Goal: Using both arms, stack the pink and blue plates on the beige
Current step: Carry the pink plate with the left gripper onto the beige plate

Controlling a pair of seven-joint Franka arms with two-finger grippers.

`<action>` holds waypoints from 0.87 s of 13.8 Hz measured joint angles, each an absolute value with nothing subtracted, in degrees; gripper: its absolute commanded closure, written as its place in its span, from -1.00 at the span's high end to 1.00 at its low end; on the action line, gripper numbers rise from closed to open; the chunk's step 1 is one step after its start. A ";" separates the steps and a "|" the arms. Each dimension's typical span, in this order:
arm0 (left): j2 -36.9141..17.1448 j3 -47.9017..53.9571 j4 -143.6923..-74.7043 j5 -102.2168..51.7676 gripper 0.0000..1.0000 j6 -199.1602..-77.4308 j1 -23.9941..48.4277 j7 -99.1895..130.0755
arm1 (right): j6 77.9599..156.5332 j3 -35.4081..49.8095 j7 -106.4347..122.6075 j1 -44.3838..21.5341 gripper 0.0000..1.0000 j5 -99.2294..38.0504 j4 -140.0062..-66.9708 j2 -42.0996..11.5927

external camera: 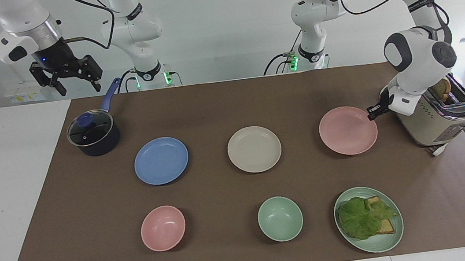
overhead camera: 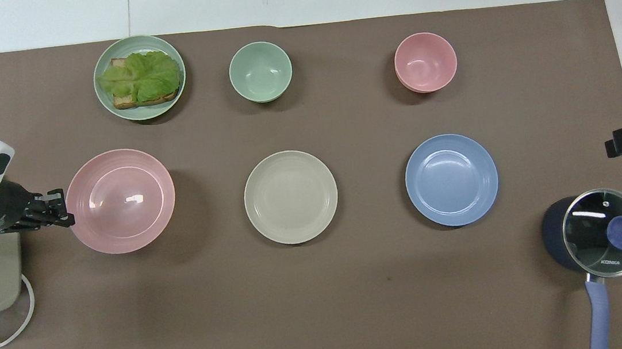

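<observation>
While the left gripper (external camera: 372, 113) is clamped on the rim of the pale pink plate (external camera: 348, 130), that shallow glossy plate hangs lifted at the facing view's right, beside the toaster (external camera: 439, 116). Three such plates sit in one middle row: pink, beige plate (external camera: 254, 149) at centre, blue plate (external camera: 161, 160) left of it. Two bowls, one green plate with a sandwich (external camera: 368, 219) and one lidded pot (external camera: 93, 135) surround them; the right gripper (external camera: 68, 79) waits with fingers spread above the pot, upper left.

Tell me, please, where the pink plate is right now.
The pink plate is lifted off the mat in the left gripper, beside the toaster at the left arm's end of the table.
</observation>
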State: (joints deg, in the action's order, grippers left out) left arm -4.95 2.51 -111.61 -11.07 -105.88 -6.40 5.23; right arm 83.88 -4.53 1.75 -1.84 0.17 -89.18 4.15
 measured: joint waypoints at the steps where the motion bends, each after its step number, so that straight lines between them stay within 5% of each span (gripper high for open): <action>1: -4.92 2.69 -111.51 -12.57 -1.00 -105.89 -5.12 7.06 | 83.88 -4.53 1.75 -1.84 1.00 0.17 -89.18 4.15; 12: -5.23 3.37 -115.71 -17.60 -1.00 -119.47 22.53 31.42 | 83.54 -4.53 1.75 -1.84 1.00 0.17 -89.18 4.15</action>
State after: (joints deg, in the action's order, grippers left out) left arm -5.23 3.37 -115.71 -17.60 -119.47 22.53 31.42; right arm 83.54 -4.53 1.75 -1.84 0.17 -89.18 4.15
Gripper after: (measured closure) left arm 0.960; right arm 0.000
